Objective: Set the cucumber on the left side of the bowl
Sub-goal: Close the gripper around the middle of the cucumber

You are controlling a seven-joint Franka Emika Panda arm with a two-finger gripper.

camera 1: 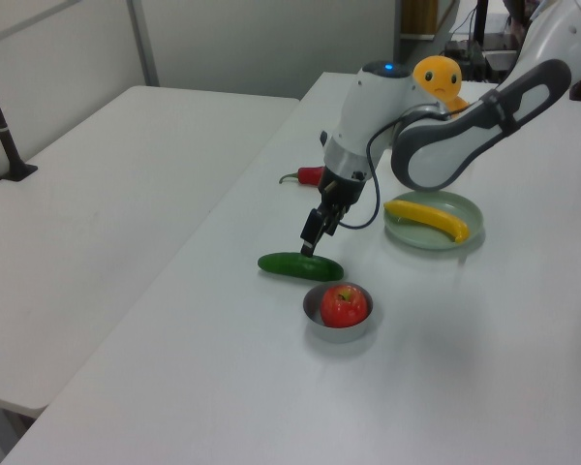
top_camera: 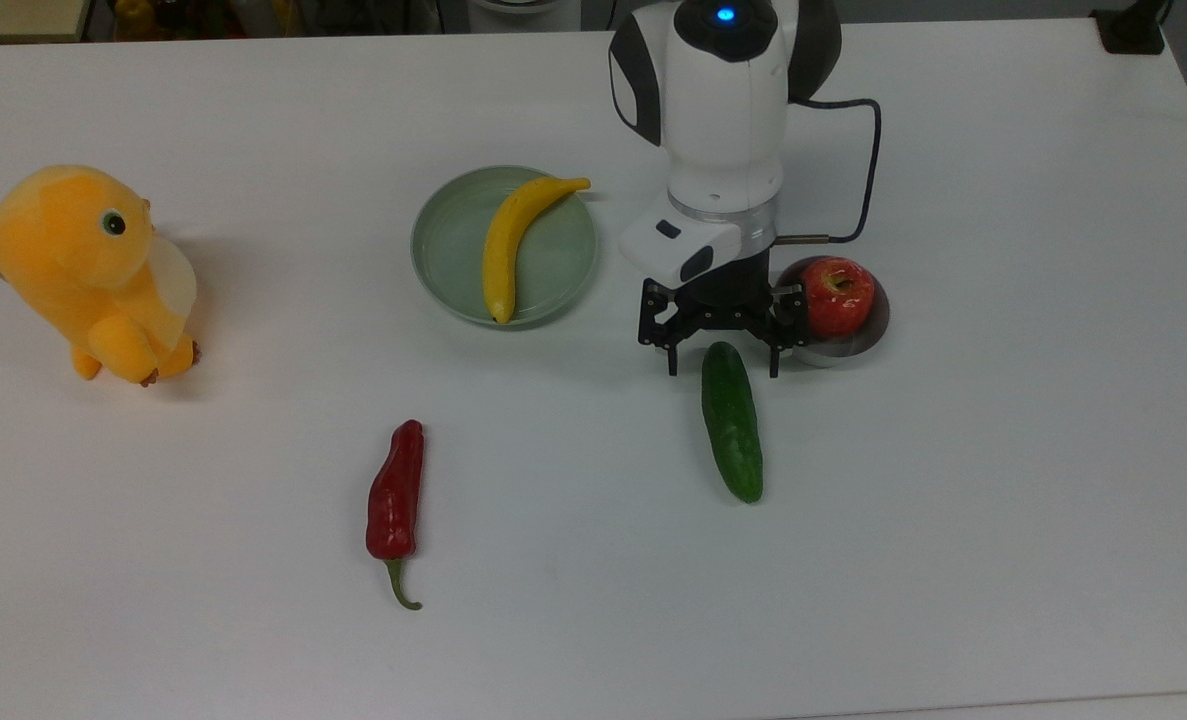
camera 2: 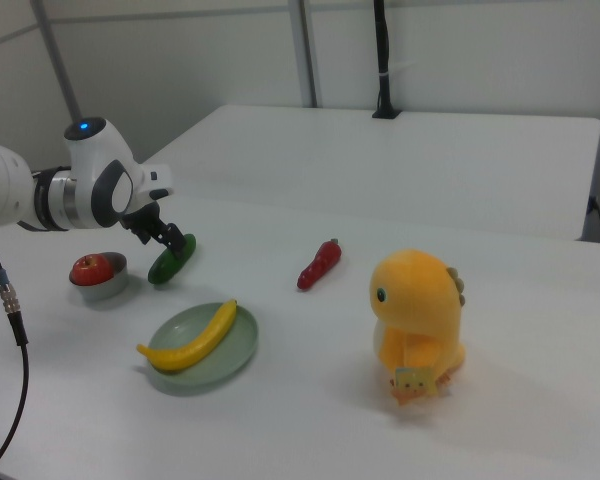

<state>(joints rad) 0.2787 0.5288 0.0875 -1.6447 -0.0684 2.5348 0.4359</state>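
Looks like the approach step, nothing grabbed yet. Gripper [top_camera: 723, 360] is spread wide open, hanging over the 12 o'clock end of the cucumber [top_camera: 732, 425] in the top view, one finger on each side of it. Cucumber lies flat on the table [top_camera: 953, 550], just off the bowl [top_camera: 853, 345] at about 7 o'clock in the top view. Next, imo: drop straight down w/ fingers straddling it, prob nearer the middle so it won't tip, then close. Arm covers the bowl's 9 o'clock rim; the fingertips are still some way above the table.
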